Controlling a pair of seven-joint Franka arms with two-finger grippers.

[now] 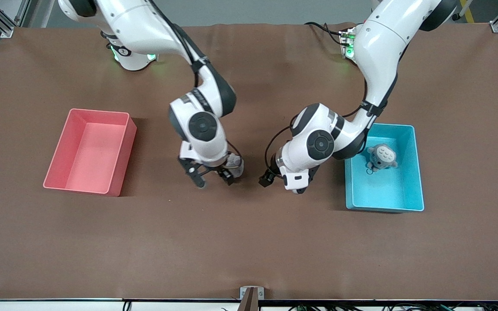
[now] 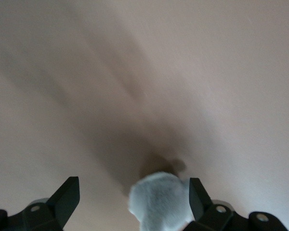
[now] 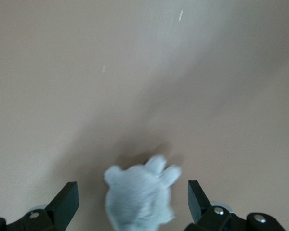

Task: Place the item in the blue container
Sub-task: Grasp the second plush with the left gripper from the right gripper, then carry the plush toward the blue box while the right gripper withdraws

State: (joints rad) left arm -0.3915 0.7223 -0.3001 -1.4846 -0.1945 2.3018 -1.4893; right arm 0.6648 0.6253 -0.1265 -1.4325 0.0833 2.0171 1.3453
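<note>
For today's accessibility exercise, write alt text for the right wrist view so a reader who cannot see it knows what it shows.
A small grey plush toy lies on the brown table, well below the spread black fingers of the open right gripper, which do not touch it. The toy casts a soft shadow on the tabletop, and nothing else is in view.

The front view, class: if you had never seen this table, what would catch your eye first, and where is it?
Two bright bins stand out: a pink bin toward the right arm's end and the blue container toward the left arm's end, with a small grey plush toy lying in it. Between them both arms lean in, the right hand open well above a second grey plush and the left hand open beside it.
</note>
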